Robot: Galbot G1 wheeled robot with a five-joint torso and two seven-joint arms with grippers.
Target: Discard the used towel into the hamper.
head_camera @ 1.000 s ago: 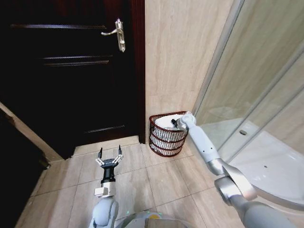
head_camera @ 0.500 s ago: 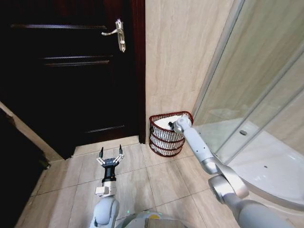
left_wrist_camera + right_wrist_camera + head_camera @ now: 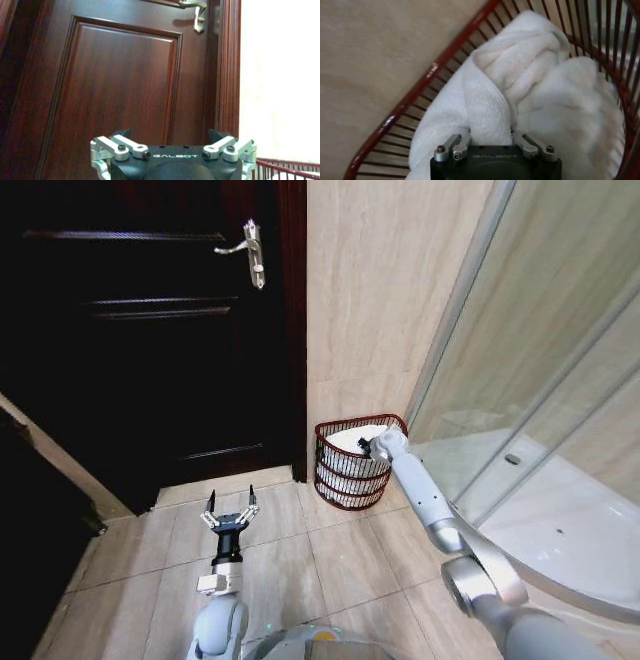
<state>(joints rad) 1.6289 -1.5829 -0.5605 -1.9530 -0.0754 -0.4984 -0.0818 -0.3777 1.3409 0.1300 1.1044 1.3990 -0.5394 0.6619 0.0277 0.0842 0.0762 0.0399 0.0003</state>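
Your right gripper (image 3: 491, 140) is down at the mouth of the hamper (image 3: 345, 480), and the towel (image 3: 520, 101) is already inside it. The wrist view shows a thick fold of towel running up from between the 2 fingers, and the gripper is starting to let go of that fold. I judge it is releasing the towel there so the cloth drops inside the rim and not over the edge.

The hamper stands upright on the floor, in the corner where the tiled wall (image 3: 380, 300) meets the glass shower screen (image 3: 540, 370), just beside the dark door (image 3: 150, 330). Its open top faces up, which is why the arm comes in from above.

The towel is bunched, not flat. Its long fold runs away from the gripper toward the far side of the hamper, leaning on the slats. The rest lies in soft lumps that fill most of the basket.

Your left gripper (image 3: 230, 505) waits low over the floor tiles, pointing at the door, with its fingers spread wide and nothing in them.
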